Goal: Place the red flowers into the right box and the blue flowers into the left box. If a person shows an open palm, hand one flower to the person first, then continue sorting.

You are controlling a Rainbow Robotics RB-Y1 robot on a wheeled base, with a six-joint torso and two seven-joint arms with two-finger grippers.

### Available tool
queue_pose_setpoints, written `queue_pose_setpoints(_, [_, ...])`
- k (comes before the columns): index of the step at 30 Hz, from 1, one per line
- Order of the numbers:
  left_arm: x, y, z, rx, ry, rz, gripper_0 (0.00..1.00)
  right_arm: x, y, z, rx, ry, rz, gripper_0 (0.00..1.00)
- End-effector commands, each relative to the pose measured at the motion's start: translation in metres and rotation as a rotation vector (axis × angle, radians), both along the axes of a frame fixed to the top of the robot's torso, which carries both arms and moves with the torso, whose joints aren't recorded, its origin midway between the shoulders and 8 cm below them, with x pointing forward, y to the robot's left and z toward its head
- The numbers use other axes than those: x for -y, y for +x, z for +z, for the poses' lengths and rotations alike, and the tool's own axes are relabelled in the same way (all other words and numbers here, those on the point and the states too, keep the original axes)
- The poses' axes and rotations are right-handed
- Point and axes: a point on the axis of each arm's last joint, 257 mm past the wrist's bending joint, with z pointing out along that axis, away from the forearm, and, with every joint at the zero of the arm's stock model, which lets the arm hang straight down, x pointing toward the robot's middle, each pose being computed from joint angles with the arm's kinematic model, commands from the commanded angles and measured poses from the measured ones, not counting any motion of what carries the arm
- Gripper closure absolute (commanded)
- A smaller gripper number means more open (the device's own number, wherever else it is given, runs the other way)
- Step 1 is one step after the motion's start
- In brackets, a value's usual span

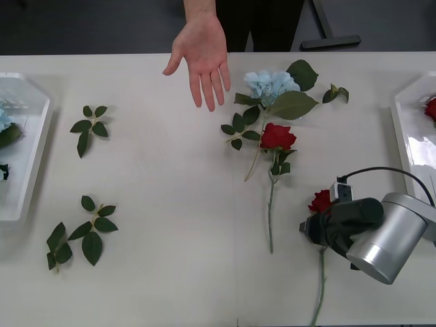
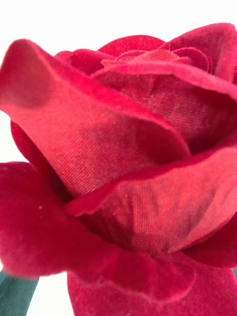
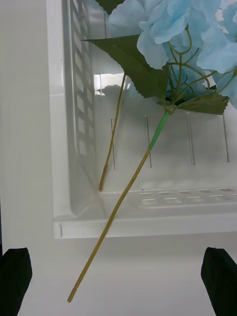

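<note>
The white counter [image 1: 170, 204] is stretching out in front of me. The left box [image 1: 34, 157] is sitting at its left edge and the right box [image 1: 407, 136] at its right edge. Between them, a blue flower [image 1: 270, 85] and a red flower [image 1: 277, 137] are lying just beside each other right of centre, the rose's stem pointing toward me. Three loose leaf sprigs [image 1: 90, 126] are resting on the left half. Another red flower [image 1: 320, 201] is lying nearer my right side, its stem [image 1: 319, 289] trailing toward the counter's near edge.
</note>
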Motion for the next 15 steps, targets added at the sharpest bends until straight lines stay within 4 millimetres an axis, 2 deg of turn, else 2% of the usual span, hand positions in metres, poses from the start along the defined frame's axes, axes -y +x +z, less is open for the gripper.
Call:
queue_pose_setpoints(1, [-0.0182,-0.0057,0.0188,-0.022,0.068,-0.004,0.0,0.0136,0.0054,0.003,0.006,-0.049,0.053,0.05])
queue_pose_setpoints(4, [-0.0182,-0.0057,0.0188,-0.022,0.068,-0.004,0.0,0.0149,0.0042,0.0017,-0.001,-0.051,0.054,0.06])
queue_pose_setpoints(7, [-0.0182,-0.0057,0.0188,-0.022,0.068,-0.004,0.0,0.0141,0.0028,0.001,-0.007,-0.047,0.053,0.16])
queue_pose_setpoints(8, [-0.0182,-0.0057,0.0188,-0.022,0.068,-0.004,0.0,0.0141,0.0028,0.001,-0.007,-0.047,0.053,0.23])
queue_pose_setpoints(9, [-0.0182,-0.0057,0.0188,-0.022,0.068,-0.004,0.0,0.0131,0.0034,0.0015,-0.006,-0.045,0.053,0.35])
queue_pose_setpoints(10, [-0.0182,-0.0057,0.0188,-0.022,0.068,-0.004,0.0,0.0143,0.0028,0.0012,-0.009,-0.048,0.052,0.42])
queue_pose_setpoints(11, [-0.0182,-0.0057,0.0188,-0.022,0.068,-0.004,0.0,0.0149,0.002,0.0003,-0.012,-0.05,0.051,0.58])
queue_pose_setpoints(12, [-0.0182,-0.0057,0.0188,-0.022,0.068,-0.004,0.0,0.0149,0.0023,0.0006,-0.012,-0.048,0.049,0.66])
queue_pose_setpoints(13, [-0.0182,-0.0057,0.0188,-0.022,0.068,-0.004,0.0,0.0153,0.002,0.0002,-0.013,-0.048,0.049,0.78])
queue_pose_setpoints(15, [-0.0182,-0.0057,0.0188,-0.022,0.068,-0.004,0.0,0.0158,0.002,-0.0002,-0.014,-0.048,0.045,0.93])
